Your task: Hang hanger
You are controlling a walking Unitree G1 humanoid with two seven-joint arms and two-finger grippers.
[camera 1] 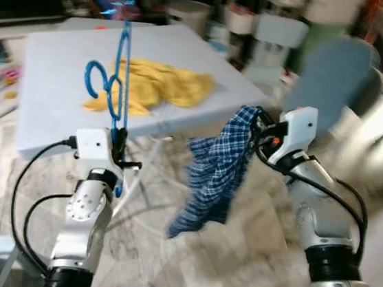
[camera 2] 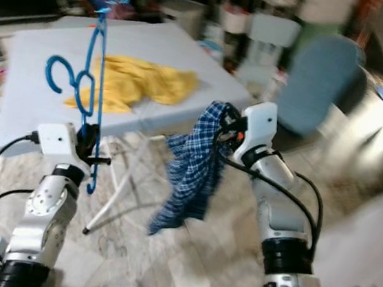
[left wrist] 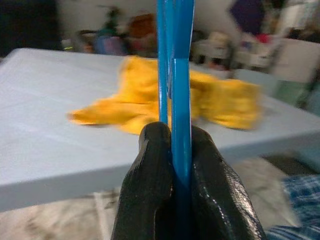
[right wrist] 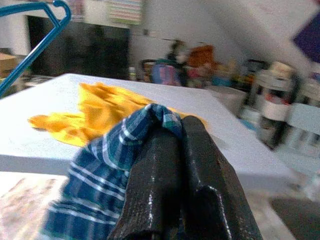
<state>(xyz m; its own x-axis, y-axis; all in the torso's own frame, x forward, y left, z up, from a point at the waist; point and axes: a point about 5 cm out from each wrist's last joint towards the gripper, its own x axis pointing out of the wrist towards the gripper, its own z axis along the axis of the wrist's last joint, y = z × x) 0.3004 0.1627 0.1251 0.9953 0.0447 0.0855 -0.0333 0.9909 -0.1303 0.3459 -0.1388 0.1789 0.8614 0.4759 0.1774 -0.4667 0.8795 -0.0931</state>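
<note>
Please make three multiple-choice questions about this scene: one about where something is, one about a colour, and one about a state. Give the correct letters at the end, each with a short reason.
1. Where does the yellow cloth lie?
A. on the floor
B. on the table
C. on the blue chair

2. What colour is the hanger held by the left end effector?
A. blue
B. white
C. red

3. What is the state of the right end effector?
A. open and empty
B. shut on the hanger
C. shut on the checked shirt

Answers:
1. B: the yellow cloth is spread on the top of the table.
2. A: the left end effector grips the hanger, which is bright blue and stands upright.
3. C: in the right wrist view the black fingers are pressed together on the checked shirt, which hangs down from the right end effector over the floor.
</note>
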